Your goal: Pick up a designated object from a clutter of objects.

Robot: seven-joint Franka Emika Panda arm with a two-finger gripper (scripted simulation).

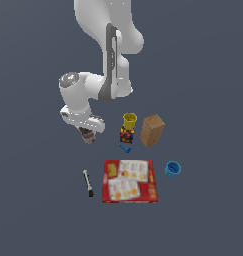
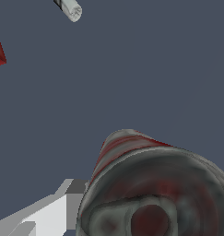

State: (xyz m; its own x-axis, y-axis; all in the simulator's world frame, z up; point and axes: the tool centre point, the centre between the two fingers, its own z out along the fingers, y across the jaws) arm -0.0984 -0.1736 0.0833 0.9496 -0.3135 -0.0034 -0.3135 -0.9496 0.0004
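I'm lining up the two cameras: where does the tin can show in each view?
Exterior view: the tin can sits at the gripper, to that view's left of the yellow cup.
Wrist view: the tin can fills the near foreground, beside a grey finger.
Shared landmark: the black marker, whose pale end shows in the wrist view.

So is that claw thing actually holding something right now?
Gripper: jaws closed on the tin can, which looks lifted off the surface.
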